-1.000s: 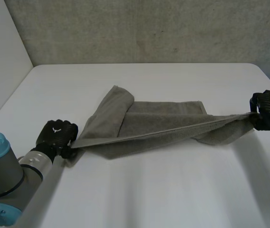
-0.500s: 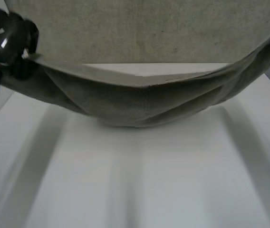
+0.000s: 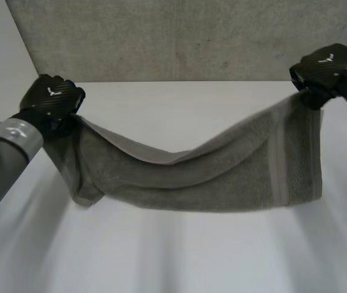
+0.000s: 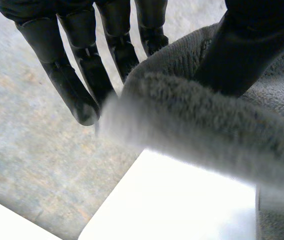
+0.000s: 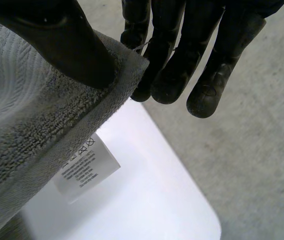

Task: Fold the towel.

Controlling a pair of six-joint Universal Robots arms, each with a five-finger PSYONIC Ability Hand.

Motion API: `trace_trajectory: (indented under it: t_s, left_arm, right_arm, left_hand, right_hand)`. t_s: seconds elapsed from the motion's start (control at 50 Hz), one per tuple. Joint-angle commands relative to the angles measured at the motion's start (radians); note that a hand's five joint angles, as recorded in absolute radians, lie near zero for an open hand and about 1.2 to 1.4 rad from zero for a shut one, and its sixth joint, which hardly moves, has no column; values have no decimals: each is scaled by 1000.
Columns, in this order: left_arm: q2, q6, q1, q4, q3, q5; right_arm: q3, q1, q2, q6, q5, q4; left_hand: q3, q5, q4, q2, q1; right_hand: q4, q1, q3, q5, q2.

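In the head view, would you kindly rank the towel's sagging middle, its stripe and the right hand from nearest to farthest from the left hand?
1. Sagging middle of the towel, hanging between the hands, closest to the left hand.
2. Stripe, running down the towel toward its right end.
3. Right hand, pinching the far corner.

Blurred along the towel edge by the left hand; print on its label too small to read.
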Motion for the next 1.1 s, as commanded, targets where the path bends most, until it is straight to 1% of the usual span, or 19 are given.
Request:
trace_trajectory:
  t_s: [0.02,0.08,0.12,0.2,0.24,0.28,0.3,0.34,0.38,0.48,0.52,0.68,0.8,0.82,0.84,0.86,0.9,1.02,1.1]
  left_arm:
    - [-176,44,-6,8,285,-14]
    - [-183,32,-18,56,444,-60]
    - [-175,21,-34,97,509,-92]
    - [-135,-37,-60,186,592,-120]
    - [-66,-141,-58,240,611,-107]
    - [-49,-190,-55,248,605,-95]
    - [-42,-230,-54,245,588,-91]
    - [-37,-255,-51,249,550,-89]
    - [-32,-260,-46,255,498,-86]
    - [-29,-230,-17,271,322,-44]
    - [-26,-194,12,312,168,6]
    - [-40,-76,78,420,-168,130]
    - [-81,-23,83,435,-238,123]
    - [-87,-23,84,435,-239,106]
    - [-92,-26,84,435,-241,86]
    - [-92,-26,84,435,-241,86]
    - [-95,-31,81,435,-230,39]
    - [-118,-72,49,435,-204,-15]
    - [-164,-149,-35,435,-175,-17]
  right_arm:
    - [-140,51,104,22,22,-193]
    - [-227,75,103,48,46,-374]
    - [-271,79,71,123,93,-561]
    - [-296,71,3,224,100,-642]
    - [-307,62,-18,266,83,-621]
    - [-318,51,-6,294,2,-526]
    - [-318,51,-6,294,2,-526]
    - [-304,55,20,283,-58,-440]
    - [-292,56,29,269,-76,-405]
    - [-204,45,37,167,-95,-337]
    - [-161,43,40,127,-98,-329]
    - [109,2,40,-61,-103,-332]
    - [279,-14,-6,-59,-127,-363]
    - [320,-14,-47,-53,-138,-377]
    - [321,-14,-47,-53,-138,-377]
    - [365,-14,-90,-42,-152,-395]
    - [406,-14,-133,-30,-165,-416]
    - [500,-10,-277,7,-187,-453]
    - [494,-6,-381,74,-175,-452]
  left_hand:
    - [18,28,38,40,44]
    - [18,28,38,40,44]
    - [18,28,38,40,44]
    - [18,28,38,40,44]
    - [18,28,38,40,44]
    - [18,28,38,40,44]
    - [18,28,38,40,44]
    - [18,28,38,40,44]
    - [18,28,38,40,44]
    - [18,28,38,40,44]
    - [18,28,38,40,44]
    - [18,28,38,40,44]
    - [18,28,38,40,44]
    - [-182,-172,-162,-160,-156]
    - [-490,-480,-469,-467,-464]
    - [-493,-483,-472,-470,-467]
    - [-800,-790,-779,-777,-774]
    - [-915,-905,-895,-893,-889]
    - [-927,-917,-907,-905,-901]
  right_hand:
    - [56,67,53,38,55]
    - [56,67,53,38,55]
    - [56,67,53,38,55]
    - [56,67,53,38,55]
    - [56,67,53,38,55]
    - [56,67,53,38,55]
    - [56,67,53,38,55]
    - [56,67,53,38,55]
    - [56,67,53,38,55]
    - [56,67,53,38,55]
    - [56,67,53,38,55]
    - [56,67,53,38,55]
    - [56,67,53,38,55]
    - [56,67,53,38,55]
    - [56,67,53,38,55]
    - [56,67,53,38,55]
    - [56,67,53,38,55]
    - [56,67,53,38,55]
    - [56,67,53,38,55]
